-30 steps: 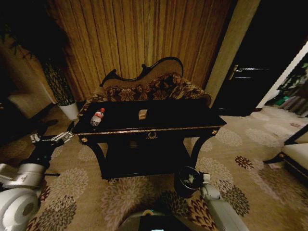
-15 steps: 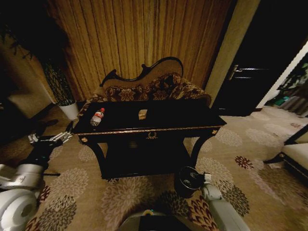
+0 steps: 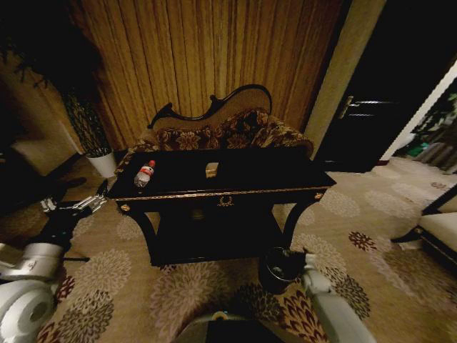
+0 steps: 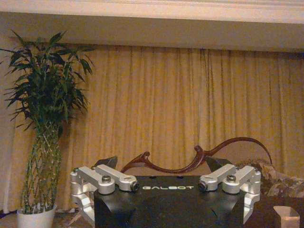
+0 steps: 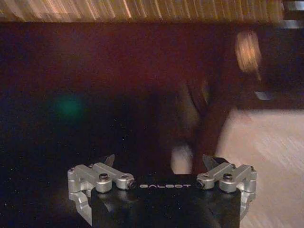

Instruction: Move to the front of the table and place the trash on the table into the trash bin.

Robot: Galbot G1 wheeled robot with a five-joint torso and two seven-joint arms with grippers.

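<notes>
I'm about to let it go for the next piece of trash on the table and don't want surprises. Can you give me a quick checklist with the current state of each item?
1. Robot in front of the table: ok, its gold emblem faces the head camera.
2. Trash on top: ok, bottle lies near the robot's-left end, tan block near the middle.
3. Left gripper free: ok, fingers open, nothing between them, beside the table's left end.
4. Right gripper free: ok, fingers open and empty.
5. Trash bin reachable: ok, on the carpet by the table's right front leg, next to the right arm.
6. Bin contents: cannot tell, inside too dark.
</notes>
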